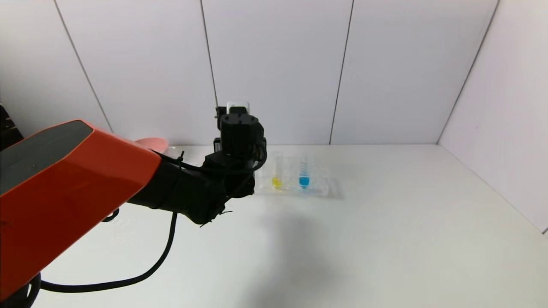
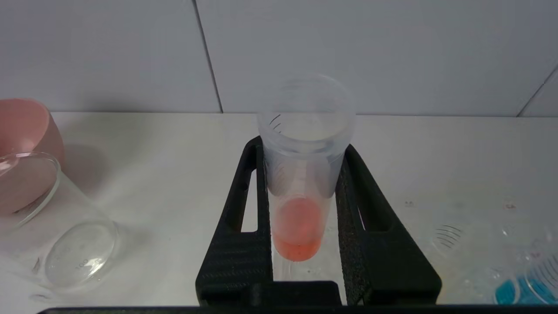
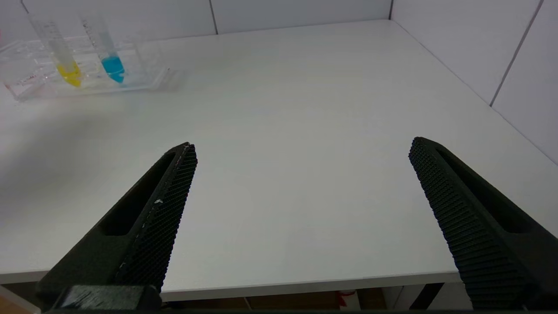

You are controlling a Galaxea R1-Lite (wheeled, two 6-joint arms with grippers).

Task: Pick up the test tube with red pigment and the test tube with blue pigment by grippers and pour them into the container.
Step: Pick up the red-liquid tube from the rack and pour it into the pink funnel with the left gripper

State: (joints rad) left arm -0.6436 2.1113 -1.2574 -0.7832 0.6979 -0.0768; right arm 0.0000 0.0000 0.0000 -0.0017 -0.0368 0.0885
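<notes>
Left wrist view: the left gripper point(image 2: 301, 218) is clamping the test tube with red pigment point(image 2: 303, 174) upright between its jaws, keeping liquid in; the container point(image 2: 56, 226) is waiting well off to one side. Right gripper point(image 3: 301, 209) is idling spread wide, the test tube with blue pigment point(image 3: 109, 56) racked far beyond.

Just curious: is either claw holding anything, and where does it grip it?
The left tool clamps the red tube around its middle. The right tool is open and empty.
</notes>
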